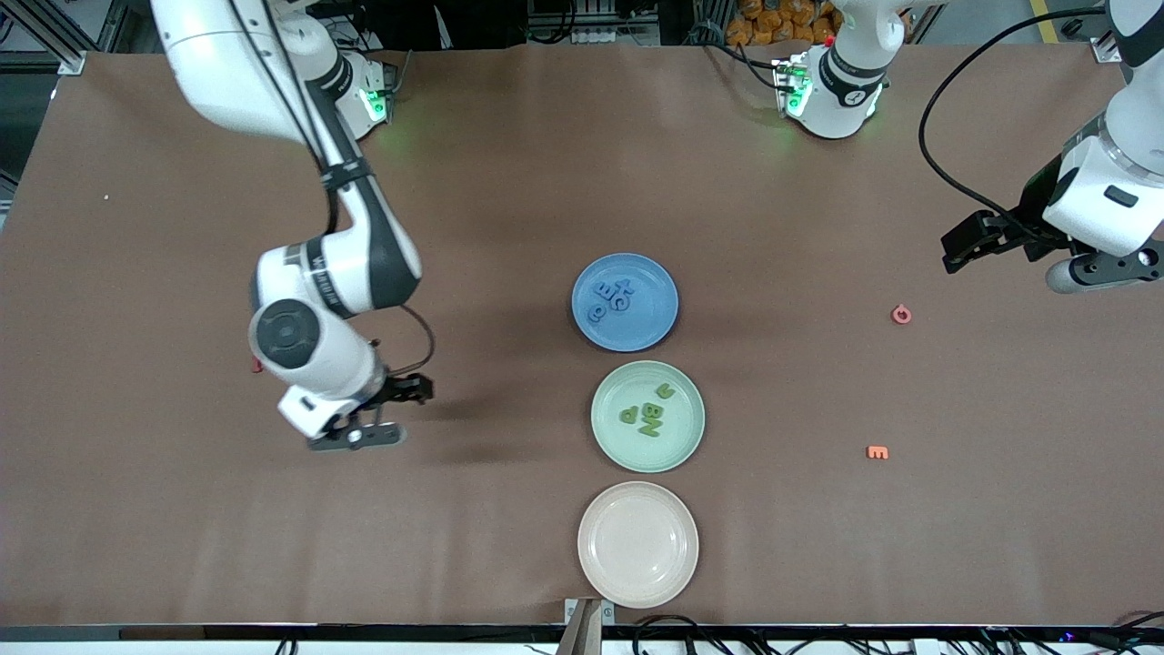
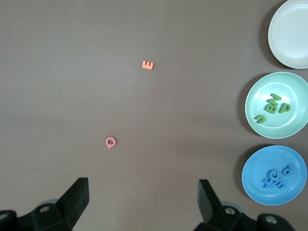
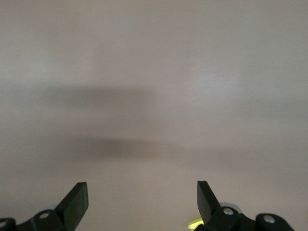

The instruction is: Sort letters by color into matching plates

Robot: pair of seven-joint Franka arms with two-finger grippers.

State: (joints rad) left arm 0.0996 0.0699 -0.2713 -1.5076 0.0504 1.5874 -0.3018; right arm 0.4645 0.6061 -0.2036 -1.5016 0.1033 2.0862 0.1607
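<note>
The blue plate [image 1: 659, 318] holds several blue letters [image 1: 609, 298]. The mint green plate [image 1: 680, 438], beside it and nearer the front camera, holds several green letters [image 1: 647, 414]. Both plates show in the left wrist view, the blue plate [image 2: 250, 179] with its blue letters [image 2: 275, 178] and the green plate [image 2: 251, 108] with its green letters [image 2: 273, 108]. My left gripper [image 1: 1000, 264] is open and empty above the table at the left arm's end; it also shows in the left wrist view [image 2: 143, 197]. My right gripper [image 1: 398, 414] is open and empty over bare table toward the right arm's end; it also shows in the right wrist view [image 3: 142, 199].
An empty beige-pink plate [image 1: 638, 543] lies nearest the front camera, also seen in the left wrist view [image 2: 288, 33]. A pink Q [image 1: 900, 314] and an orange E [image 1: 878, 452] lie toward the left arm's end. A small dark red piece [image 1: 257, 366] peeks out beside the right arm.
</note>
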